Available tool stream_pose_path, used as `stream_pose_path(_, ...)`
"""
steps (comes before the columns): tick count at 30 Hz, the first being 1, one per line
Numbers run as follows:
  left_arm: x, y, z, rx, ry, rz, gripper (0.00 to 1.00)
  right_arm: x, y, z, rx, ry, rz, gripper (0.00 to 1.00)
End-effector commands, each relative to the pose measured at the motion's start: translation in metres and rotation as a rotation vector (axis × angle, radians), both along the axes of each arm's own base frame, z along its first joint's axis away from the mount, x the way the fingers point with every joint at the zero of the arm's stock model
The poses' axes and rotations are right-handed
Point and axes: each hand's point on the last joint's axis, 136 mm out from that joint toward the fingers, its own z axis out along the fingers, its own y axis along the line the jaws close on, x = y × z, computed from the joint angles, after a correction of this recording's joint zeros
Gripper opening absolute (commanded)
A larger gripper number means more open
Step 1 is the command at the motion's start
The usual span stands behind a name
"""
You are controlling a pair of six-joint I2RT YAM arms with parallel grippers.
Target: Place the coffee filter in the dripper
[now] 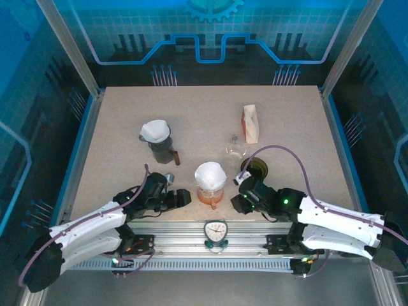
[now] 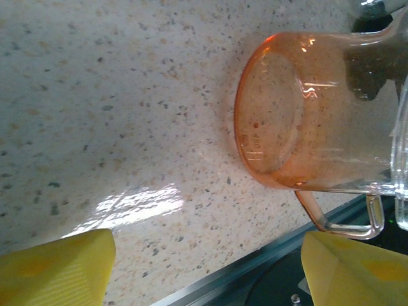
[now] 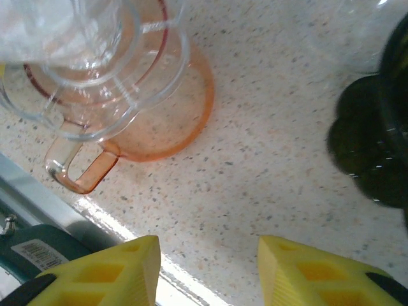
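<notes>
Left jaws and right jaws are both released and empty, low on the worktop [image 1: 127, 115] either side of the orange jug [image 2: 299, 115]. The white filter [image 1: 210, 172] looks seated in the clear dripper [image 3: 95, 89] on top. I'd say next is closing in on the jug to take it.

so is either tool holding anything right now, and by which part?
Nothing held: left tool and right tool both stand open, empty, either side of the orange transparent cup.

A robot test cell: a speckled beige tabletop [image 1: 204, 108] fenced by aluminium frame posts [image 1: 69, 44], with blue circuit-patterned wall panels [image 1: 127, 25] at twelve o'clock.
</notes>
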Motion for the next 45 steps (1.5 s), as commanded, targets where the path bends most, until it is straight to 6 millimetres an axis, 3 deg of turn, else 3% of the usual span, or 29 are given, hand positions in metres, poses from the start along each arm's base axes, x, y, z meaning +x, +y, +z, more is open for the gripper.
stream_pose_path(1,0.001,-0.009,0.002,-0.053,0.007,-0.020,0.76,-0.004,0.018,-0.004,0.109,0.009,0.015,0.45)
stream_pose_path(7,0.001,-0.011,-0.002,-0.050,0.023,-0.021,0.73,-0.003,0.034,-0.023,0.169,0.016,0.038,0.46)
stream_pose_path(12,0.001,-0.016,-0.009,-0.073,0.058,-0.016,0.61,0.002,0.045,-0.033,0.206,0.009,0.039,0.48)
stream_pose_path(19,0.006,-0.024,-0.014,-0.123,0.081,-0.011,0.58,0.008,0.050,-0.046,0.205,0.015,0.022,0.47)
stream_pose_path(25,0.014,-0.033,-0.015,-0.147,0.084,-0.013,0.49,0.013,0.054,-0.053,0.227,0.011,0.005,0.46)
stream_pose_path(45,0.035,-0.052,-0.012,-0.205,0.061,-0.004,0.27,0.036,0.064,-0.051,0.296,-0.077,-0.068,0.43)
